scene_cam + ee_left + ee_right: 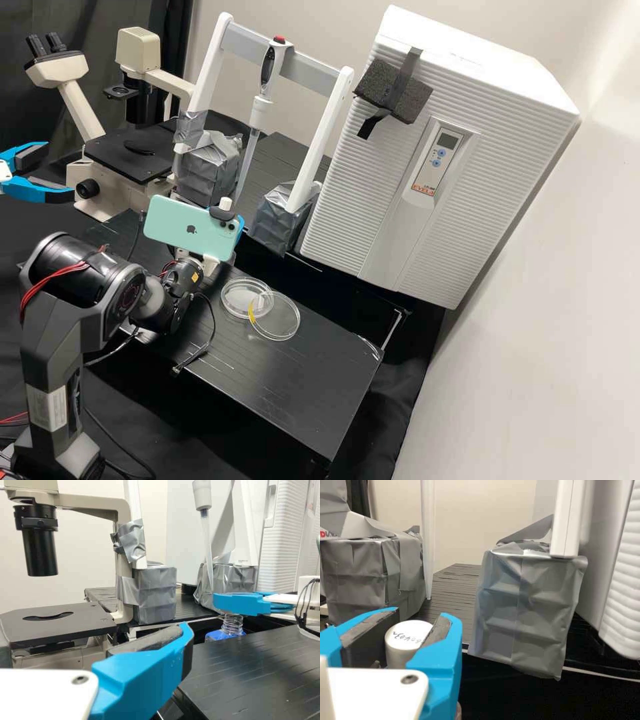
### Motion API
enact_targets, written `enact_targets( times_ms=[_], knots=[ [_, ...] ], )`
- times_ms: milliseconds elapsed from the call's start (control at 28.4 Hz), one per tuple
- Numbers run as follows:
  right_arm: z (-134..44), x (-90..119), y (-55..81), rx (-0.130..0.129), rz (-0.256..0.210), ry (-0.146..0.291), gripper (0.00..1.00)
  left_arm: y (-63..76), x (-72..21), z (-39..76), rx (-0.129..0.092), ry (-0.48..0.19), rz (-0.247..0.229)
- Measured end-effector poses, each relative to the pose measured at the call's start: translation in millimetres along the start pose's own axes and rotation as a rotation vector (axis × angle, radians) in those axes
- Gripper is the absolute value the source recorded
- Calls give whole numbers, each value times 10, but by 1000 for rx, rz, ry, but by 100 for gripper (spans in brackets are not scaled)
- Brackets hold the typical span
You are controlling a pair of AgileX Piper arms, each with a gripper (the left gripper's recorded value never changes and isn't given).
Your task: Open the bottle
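A clear plastic bottle (232, 626) with a blue label stands upright beyond the black platform, its ribbed neck just under the right gripper (245, 603). In the right wrist view, that gripper (406, 630) is shut on the bottle's round white cap (409, 639), which has handwriting on top. Whether the cap still sits on the neck I cannot tell. In the high view the cap (226, 202) pokes up behind a teal phone (192, 230) mounted on the right arm. My left gripper (30, 175) hangs open and empty at the far left, beside the microscope; one of its fingers (150, 667) shows close up.
A microscope (120, 157) stands at the back left. A white frame with a pipette (259, 110) rests on two grey-taped blocks (207, 167). A large white ribbed appliance (453, 167) fills the right. Two clear petri dishes (261, 308) lie on the black platform (313, 380).
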Motion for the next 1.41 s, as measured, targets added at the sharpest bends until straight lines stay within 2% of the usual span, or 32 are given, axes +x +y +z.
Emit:
enact_targets(
  times_ms=[211,422,493,669,810,986,1056,1162,1408],
  knots=[
    [-46,-156,27,-5,8,13,0,0,0,0,0,0,0],
    [-85,-383,35,-25,-2,46,0,-1,2,5,-1,-1,0],
    [-112,-461,19,-41,-17,65,0,-3,4,12,-2,-5,-1],
    [-140,-674,-63,-94,-76,118,0,-3,4,11,16,-4,0],
    [-109,-786,-68,-127,-95,132,0,-3,4,11,21,-4,0],
    [-61,-885,-40,-123,-100,122,0,-4,4,15,21,-6,0],
    [-52,-916,-36,-108,-102,121,0,-3,4,13,21,-5,0],
    [-64,-933,-45,-105,-112,133,0,-3,4,13,21,-5,0],
    [-62,-949,-80,-112,-134,139,0,3,9,13,22,-5,2]
  ],
)
